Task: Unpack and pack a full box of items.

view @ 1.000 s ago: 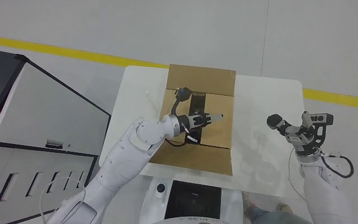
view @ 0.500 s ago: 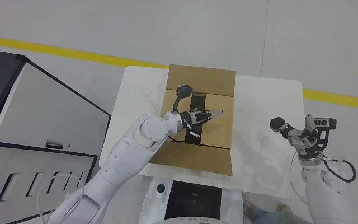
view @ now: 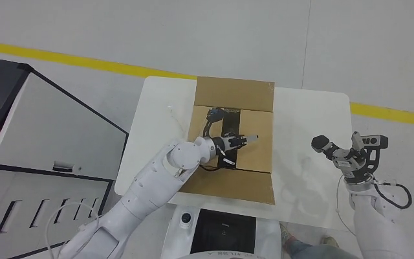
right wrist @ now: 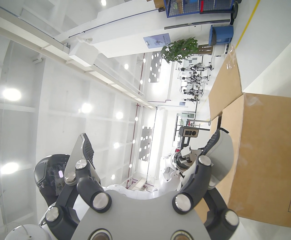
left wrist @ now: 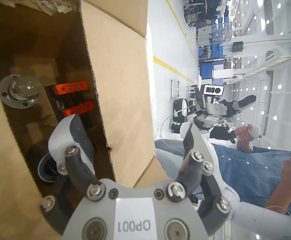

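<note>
Tabletop: your white tabletop (view: 155, 129) carries the box, with a thin white strip (view: 171, 116) lying near its left side, apart from the box.
Box: the cardboard box (view: 236, 94) sits mid-tabletop. Its far and near flaps are folded outward, and the two inner flaps leave a dark gap between them.
Box contents: through your left wrist view you can see a round metal flange (left wrist: 20, 91). Beside it are two orange blocks (left wrist: 71, 86) on a black part. A black round piece with a pale rim (left wrist: 46, 170) lies closest to the camera. Crumpled white paper (left wrist: 52, 5) shows at the box's edge.
Left end effector: your left end effector (view: 242, 139) is over the gap in the box with its fingers spread wide. One finger (left wrist: 72, 136) hangs inside the box, the other outside. A cardboard flap (left wrist: 118, 79) stands between them, and nothing is gripped.
Right end effector: your right end effector (view: 336, 144) is well apart from the box, above the tabletop's right end. Its fingers are spread wide and it holds nothing. From its own camera the box wall (right wrist: 257, 147) shows to one side.
</note>
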